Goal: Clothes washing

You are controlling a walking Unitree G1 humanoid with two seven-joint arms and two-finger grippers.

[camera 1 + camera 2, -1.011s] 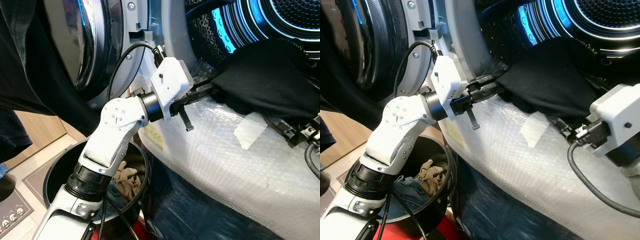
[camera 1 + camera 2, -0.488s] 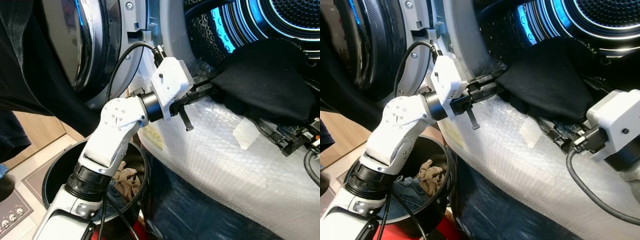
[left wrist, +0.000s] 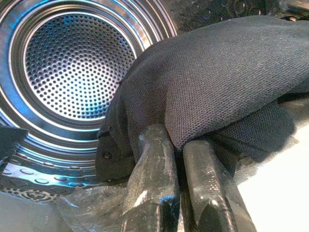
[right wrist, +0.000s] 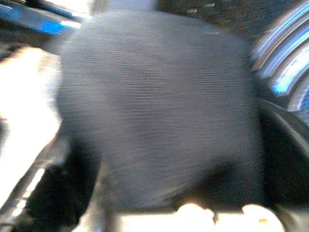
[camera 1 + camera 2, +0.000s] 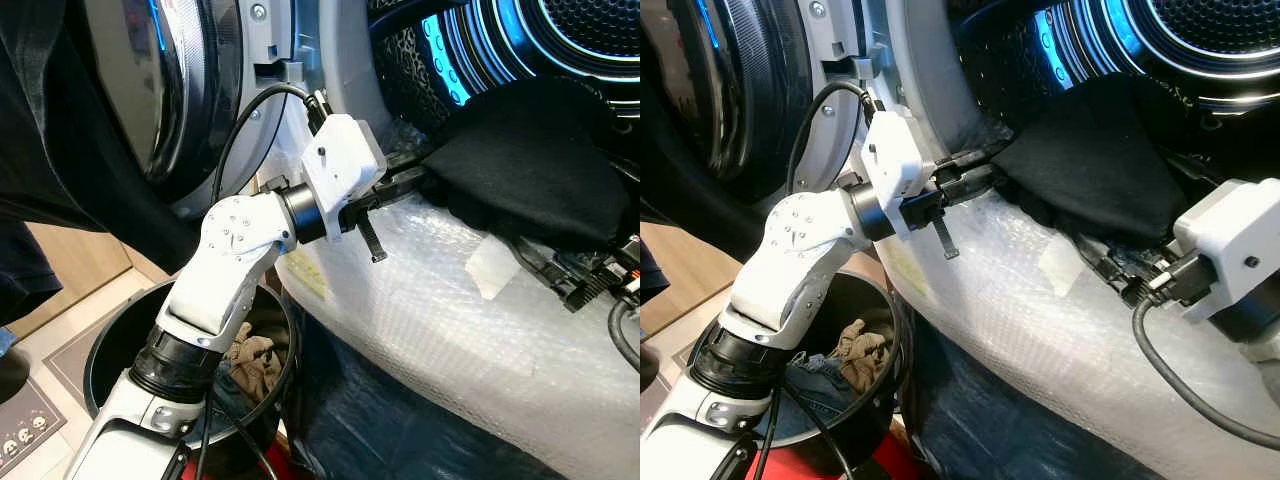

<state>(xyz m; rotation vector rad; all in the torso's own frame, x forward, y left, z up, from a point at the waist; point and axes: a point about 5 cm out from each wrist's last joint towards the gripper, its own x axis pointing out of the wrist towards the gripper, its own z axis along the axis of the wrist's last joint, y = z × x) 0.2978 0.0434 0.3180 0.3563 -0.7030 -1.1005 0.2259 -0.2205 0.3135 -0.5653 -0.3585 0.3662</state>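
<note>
The left arm (image 5: 235, 270) is silver-white with small dark screws on its rounded joint, a black ribbed collar lower down, a black cable looping over its boxy white wrist housing (image 5: 340, 170), and glossy black fingers (image 3: 152, 179). A black cable hangs from the right wrist housing (image 5: 1240, 250).

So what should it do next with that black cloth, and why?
Probably push it deeper into the drum. The black cloth lies bunched on the door's lip over the bubble wrap, not inside. The left gripper pinches its edge; the right gripper is at its other side.
</note>
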